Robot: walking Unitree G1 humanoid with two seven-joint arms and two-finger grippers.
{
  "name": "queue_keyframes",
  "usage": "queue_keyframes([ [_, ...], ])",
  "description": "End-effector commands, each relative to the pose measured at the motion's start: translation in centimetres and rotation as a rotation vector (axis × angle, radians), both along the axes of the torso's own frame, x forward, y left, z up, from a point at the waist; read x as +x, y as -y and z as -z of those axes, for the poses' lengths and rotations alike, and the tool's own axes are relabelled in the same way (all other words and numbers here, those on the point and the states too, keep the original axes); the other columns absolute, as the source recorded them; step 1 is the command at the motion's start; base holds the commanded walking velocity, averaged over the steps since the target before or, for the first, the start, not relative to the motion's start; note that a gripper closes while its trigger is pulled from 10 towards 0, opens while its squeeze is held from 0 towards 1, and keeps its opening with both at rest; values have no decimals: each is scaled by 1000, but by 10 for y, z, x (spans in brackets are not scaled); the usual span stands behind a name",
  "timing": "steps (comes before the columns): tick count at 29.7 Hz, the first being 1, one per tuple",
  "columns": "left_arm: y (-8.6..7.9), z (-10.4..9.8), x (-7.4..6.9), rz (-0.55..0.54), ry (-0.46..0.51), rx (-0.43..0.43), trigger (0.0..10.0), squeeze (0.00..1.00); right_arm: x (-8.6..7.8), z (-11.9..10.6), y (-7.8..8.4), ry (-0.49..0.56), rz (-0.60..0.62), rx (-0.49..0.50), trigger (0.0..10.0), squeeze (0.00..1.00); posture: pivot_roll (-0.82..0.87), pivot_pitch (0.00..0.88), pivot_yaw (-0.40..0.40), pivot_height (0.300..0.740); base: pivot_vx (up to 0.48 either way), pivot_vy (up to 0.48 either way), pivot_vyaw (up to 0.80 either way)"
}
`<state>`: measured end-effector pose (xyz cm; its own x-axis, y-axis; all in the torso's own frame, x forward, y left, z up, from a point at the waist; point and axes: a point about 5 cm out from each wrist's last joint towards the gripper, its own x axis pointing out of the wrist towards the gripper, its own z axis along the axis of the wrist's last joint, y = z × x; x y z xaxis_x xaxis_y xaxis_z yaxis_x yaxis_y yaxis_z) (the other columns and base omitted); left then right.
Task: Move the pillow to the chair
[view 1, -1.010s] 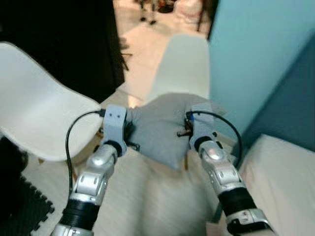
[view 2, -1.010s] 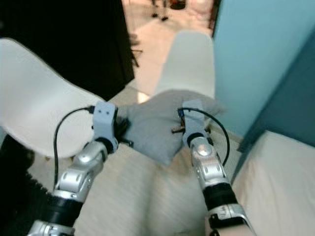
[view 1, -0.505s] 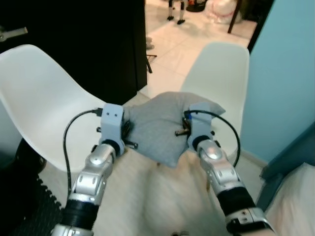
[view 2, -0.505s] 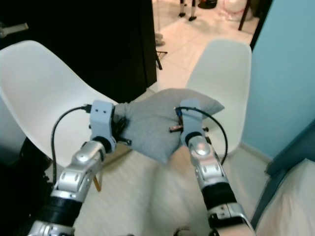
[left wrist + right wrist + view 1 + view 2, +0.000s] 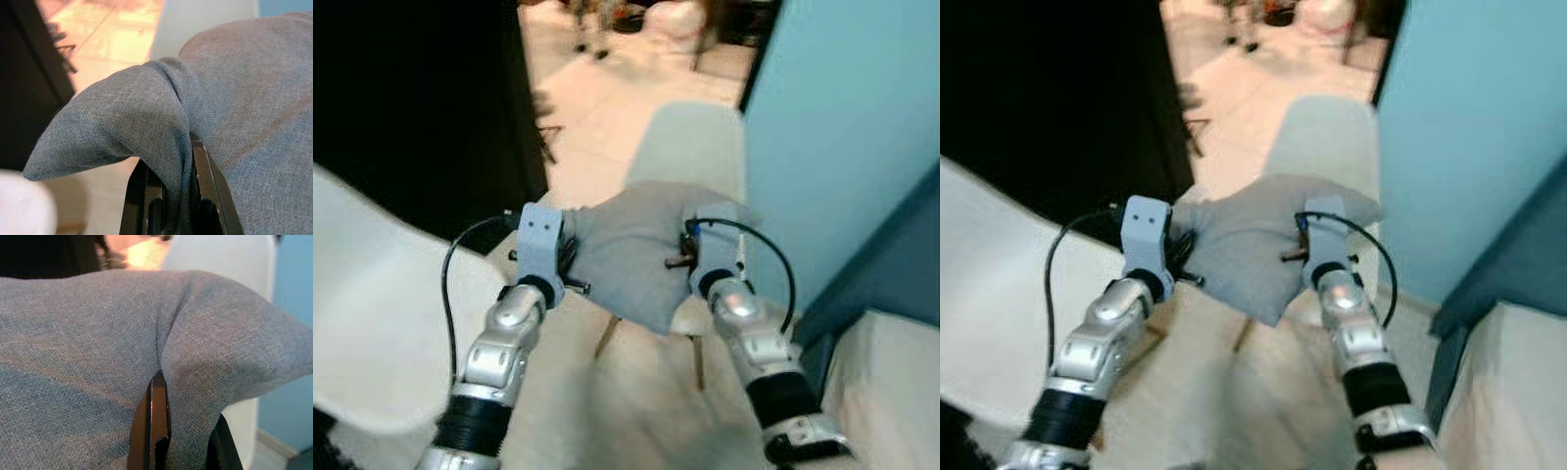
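Note:
A grey pillow point(image 5: 631, 250) hangs in the air in front of me, held by both arms. My left gripper point(image 5: 570, 262) is shut on the pillow's left corner, and the cloth is bunched between its black fingers point(image 5: 142, 196). My right gripper point(image 5: 686, 258) is shut on the right corner, with a fold of the pillow point(image 5: 73, 333) pinched by its fingers point(image 5: 157, 421). Straight ahead, just beyond and below the pillow, stands a white chair point(image 5: 690, 147), its seat partly hidden by the pillow.
A second white chair point(image 5: 372, 323) fills the lower left, close to my left arm. A light blue wall point(image 5: 842, 127) runs along the right, with a white padded surface point(image 5: 891, 382) at the lower right. A black door point(image 5: 411, 108) lies to the left, with pale tiled floor point(image 5: 597, 108) beyond it.
The camera has swung and the picture is blurred: the far chair now sits further left in view and the near chair has dropped to the lower left. Both grippers still hold the pillow.

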<state>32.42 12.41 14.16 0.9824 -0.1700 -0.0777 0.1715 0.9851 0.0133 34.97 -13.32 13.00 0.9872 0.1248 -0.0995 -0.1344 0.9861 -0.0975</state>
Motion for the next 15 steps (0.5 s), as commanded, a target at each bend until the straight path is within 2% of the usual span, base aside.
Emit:
queue_keyframes([
  [1, -18, 1, -1, -61, 14, 20, 10000, 0, 0, -2, 5, 19, 37, 4, 10000, 0, 29, 95, 28, 736, 398, 0, -800],
  [2, -18, 1, -1, -61, 14, 20, 10000, 0, 0, -2, 6, 20, 39, 5, 10000, 0, 29, 95, 30, 736, 394, 0, -800],
  [15, -18, 2, -1, -58, 9, 20, 10000, 0, -2, 2, 5, 8, 37, -12, 10000, 0, 28, 99, 33, 736, 398, 0, 0],
])
